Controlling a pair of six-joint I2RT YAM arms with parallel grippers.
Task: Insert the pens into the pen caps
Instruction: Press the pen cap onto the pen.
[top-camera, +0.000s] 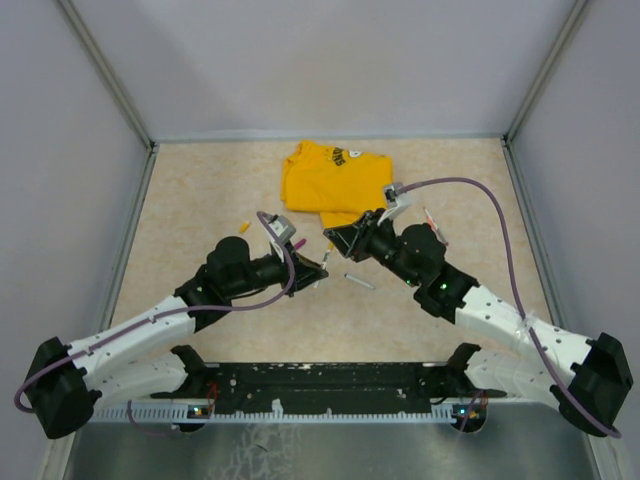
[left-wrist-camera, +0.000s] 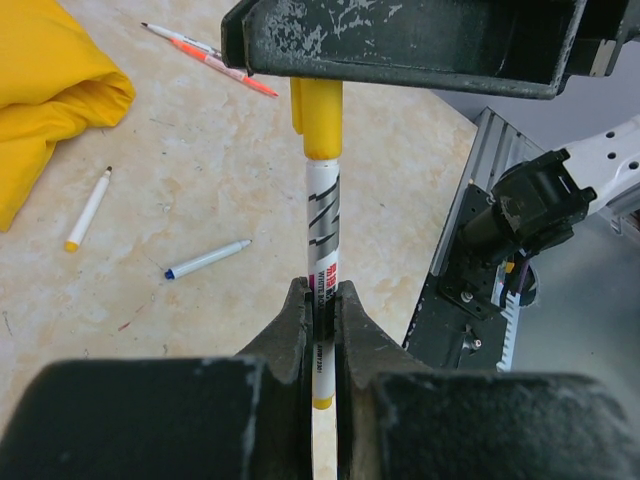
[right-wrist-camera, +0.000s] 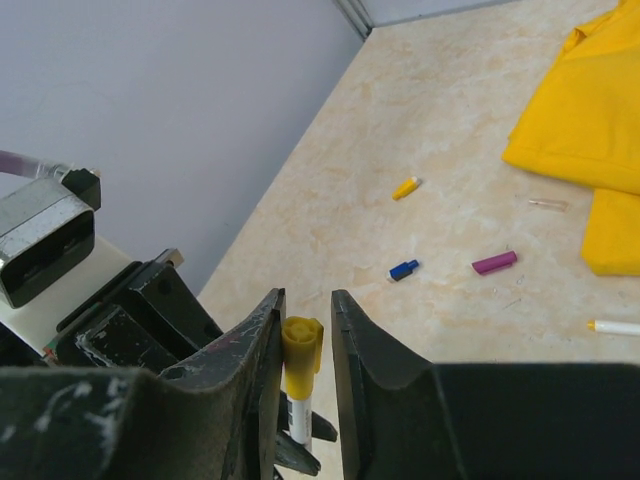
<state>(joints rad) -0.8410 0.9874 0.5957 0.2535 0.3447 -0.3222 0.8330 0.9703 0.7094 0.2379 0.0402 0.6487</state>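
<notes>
Pens and caps lie scattered on a beige table (top-camera: 200, 190), seen from overhead. Two arms meet mid-table, left gripper (top-camera: 318, 270) and right gripper (top-camera: 332, 240) tip to tip, just in front of a folded yellow T-shirt (top-camera: 335, 178). One loose pen (top-camera: 358, 281) lies just beside them. The other small things are too tiny to count here.

From the left wrist, the left gripper is clamped tight on one held pen (left-wrist-camera: 322, 215), white-barrelled, its far end inside a yellow cap (left-wrist-camera: 317, 120). The right gripper hides the cap's top. Four more pens lie on the table: a yellow-ended pen (left-wrist-camera: 88, 210), a blue-tipped pen (left-wrist-camera: 208, 258), and farther off, close together, a dark-tipped pen (left-wrist-camera: 185, 38) and an orange-red pen (left-wrist-camera: 238, 74).

From the right wrist, the yellow cap sits between the right gripper's fingers (right-wrist-camera: 360, 350), against one, with a sliver of gap at the other. Whether they grip it I cannot tell. Three loose caps lie beyond: a small yellow cap (right-wrist-camera: 405, 188), a blue cap (right-wrist-camera: 403, 270), a magenta cap (right-wrist-camera: 495, 262).
</notes>
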